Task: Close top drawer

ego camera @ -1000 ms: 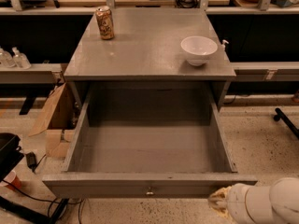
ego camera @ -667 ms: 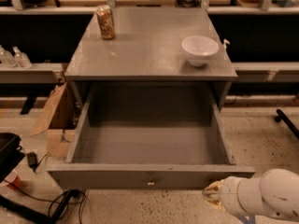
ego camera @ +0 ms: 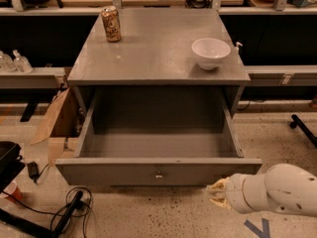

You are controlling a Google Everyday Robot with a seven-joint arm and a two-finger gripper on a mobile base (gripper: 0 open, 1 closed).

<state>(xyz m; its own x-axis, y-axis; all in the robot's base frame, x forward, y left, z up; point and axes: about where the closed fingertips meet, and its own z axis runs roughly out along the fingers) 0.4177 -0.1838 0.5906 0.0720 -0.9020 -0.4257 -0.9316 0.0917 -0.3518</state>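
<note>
Standing pulled far out of its cabinet, the wide, deep grey-painted wooden top drawer faces the camera with its plain flat front lowest in the view. One small metal knob sits at the centre of that front. The drawer's grey inner floor and both side walls show in full, running back under the flat grey cabinet top.

The robot's pale, yellowish gripper hangs low at the right, just in front of and below the right end of the drawer front, near it but not visibly touching. It points left, toward the drawer's middle. Whether this claw is clenched or released cannot be told from here. Behind it the thick, rounded white arm runs off the right edge.

On the cabinet top, a brown and gold drink can stands upright near the back left corner. A round white ceramic bowl rests near the right edge, well apart from the can.

A tan cardboard box stands by the cabinet's left side. Black cables loop on the speckled floor at the lower left. Two clear plastic bottles stand on a low shelf at the far left.
</note>
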